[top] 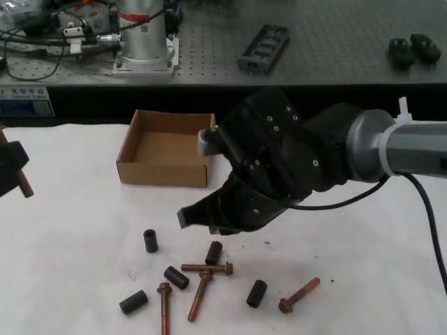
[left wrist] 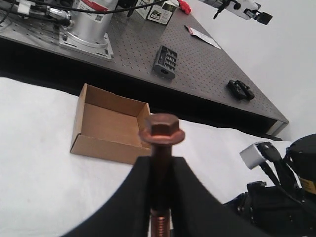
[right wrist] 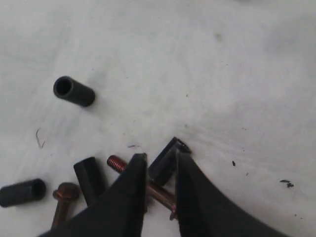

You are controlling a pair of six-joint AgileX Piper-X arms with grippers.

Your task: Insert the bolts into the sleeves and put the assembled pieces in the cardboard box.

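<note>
Since the cardboard box (top: 164, 174) by the far edge of the surface (top: 363, 279) has nothing in it and no bolt sits in a sleeve, I judge the task barely begun: every pair is left to join and box.

At the left edge, the left tool (left wrist: 160, 197) pinches one bolt (left wrist: 160, 133) by its shank, the head standing out past the fingertips, off the surface. The right tool (right wrist: 161, 159) hangs over the cluster near the near edge. Its fingers are a narrow gap apart, with a sleeve (right wrist: 170, 150) between the tips. From the high view, that sleeve looks to be lying on the surface, not gripped. Four other sleeves (top: 150, 241) and four loose bolts (top: 299, 294) are scattered along the near edge.

One crossing bolt (top: 207, 267) lies just beside the chosen sleeve, seemingly touching it, and runs under the right tool's fingers. It may get nudged or caught when the tool closes.

Beyond the far edge, a perforated metal plate (top: 335, 35) carries a metal post base (top: 143, 42), a ridged black block (top: 264, 45) and cables (top: 42, 31), well apart from the work.
</note>
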